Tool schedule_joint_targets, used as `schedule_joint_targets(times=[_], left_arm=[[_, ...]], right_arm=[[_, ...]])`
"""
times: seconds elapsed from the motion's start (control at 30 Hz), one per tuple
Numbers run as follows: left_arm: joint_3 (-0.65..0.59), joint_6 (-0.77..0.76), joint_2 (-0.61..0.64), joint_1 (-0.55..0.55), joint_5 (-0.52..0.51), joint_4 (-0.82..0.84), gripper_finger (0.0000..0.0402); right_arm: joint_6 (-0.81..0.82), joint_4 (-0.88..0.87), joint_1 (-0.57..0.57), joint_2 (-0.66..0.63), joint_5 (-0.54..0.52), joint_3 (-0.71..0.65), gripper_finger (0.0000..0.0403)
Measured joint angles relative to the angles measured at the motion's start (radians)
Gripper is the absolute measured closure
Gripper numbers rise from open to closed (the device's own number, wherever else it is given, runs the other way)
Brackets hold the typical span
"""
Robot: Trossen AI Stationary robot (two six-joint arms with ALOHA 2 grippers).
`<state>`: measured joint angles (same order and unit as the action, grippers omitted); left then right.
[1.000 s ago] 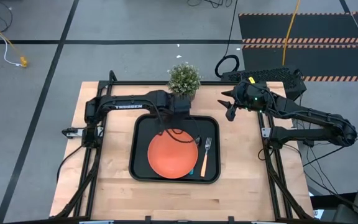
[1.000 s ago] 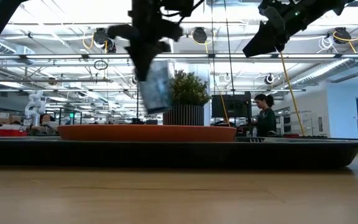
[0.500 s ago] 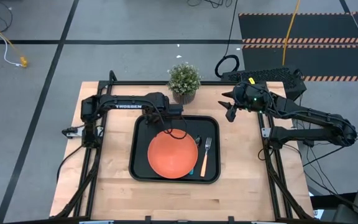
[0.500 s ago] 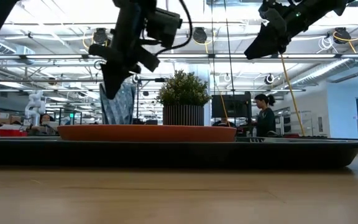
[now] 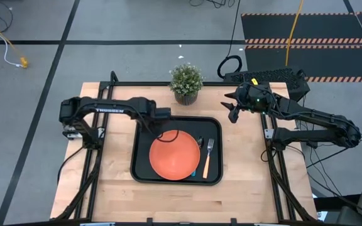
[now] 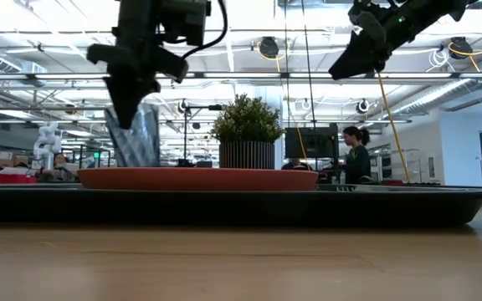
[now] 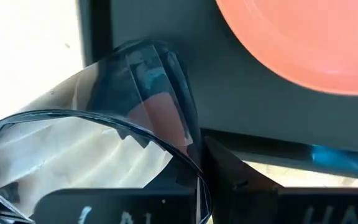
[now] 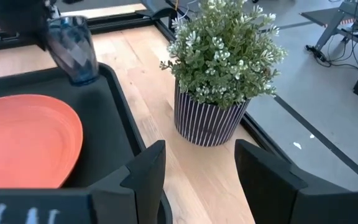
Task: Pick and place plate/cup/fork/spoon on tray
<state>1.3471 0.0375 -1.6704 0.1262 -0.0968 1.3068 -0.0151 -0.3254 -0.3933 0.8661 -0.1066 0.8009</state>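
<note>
My left gripper (image 5: 158,119) is shut on the dark translucent cup (image 6: 141,138) over the far left corner of the black tray (image 5: 140,171); the cup also shows in the right wrist view (image 8: 73,50). The orange plate (image 5: 175,155) lies flat in the tray. The orange-handled fork (image 5: 207,157) and the blue-handled spoon (image 5: 195,168) lie in the tray to the plate's right. My right gripper (image 5: 232,108) is open and empty, held high over the table's far right part. My left gripper holds the cup by its rim (image 7: 185,158) at the top, coming from above. One finger (image 7: 241,174) stands outside the wall; the other is inside the cup. The cup hangs tilted; I cannot tell if its base touches the tray.
A potted green plant (image 5: 186,81) in a striped pot stands at the table's far edge, just behind the tray. A person (image 6: 358,155) stands in the room beyond the table. Bare wood lies left and right of the tray.
My left gripper has carried the cup from in front of the plant toward the table's left edge and a little down, to the tray's far left corner. The cup has stayed tilted in the hold.
</note>
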Motion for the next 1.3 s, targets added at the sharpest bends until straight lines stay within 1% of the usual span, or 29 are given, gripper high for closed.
schedule_joint_targets(times=[0.13,0.27,0.4,0.6,0.7,1.17,1.3], left_arm=[[-0.047,-0.012,-0.005,-0.02,0.008,-0.009,0.039],[-0.085,-0.009,-0.01,-0.025,0.01,-0.052,0.0391],[-0.099,-0.002,-0.009,-0.024,0.009,-0.08,0.0391],[-0.099,0.026,-0.009,-0.019,0.005,-0.081,0.0341],[-0.099,0.043,-0.009,-0.007,0.0,-0.081,0.0329],[-0.099,0.056,-0.009,0.042,-0.007,-0.078,0.0324],[-0.079,0.037,-0.009,0.028,0.009,-0.028,0.0323]], right_arm=[[-0.002,0.007,0.0,0.0,-0.001,0.0,0.022],[-0.004,0.007,0.0,0.0,-0.001,0.0,0.022],[-0.012,0.007,0.0,0.0,-0.001,0.0,0.022],[-0.016,0.007,0.0,0.0,-0.001,0.0,0.022],[-0.016,0.007,0.0,0.0,-0.001,0.0,0.022],[-0.016,0.006,0.0,0.0,-0.001,0.0,0.022],[-0.016,0.006,0.0,0.0,0.001,0.0,0.022]])
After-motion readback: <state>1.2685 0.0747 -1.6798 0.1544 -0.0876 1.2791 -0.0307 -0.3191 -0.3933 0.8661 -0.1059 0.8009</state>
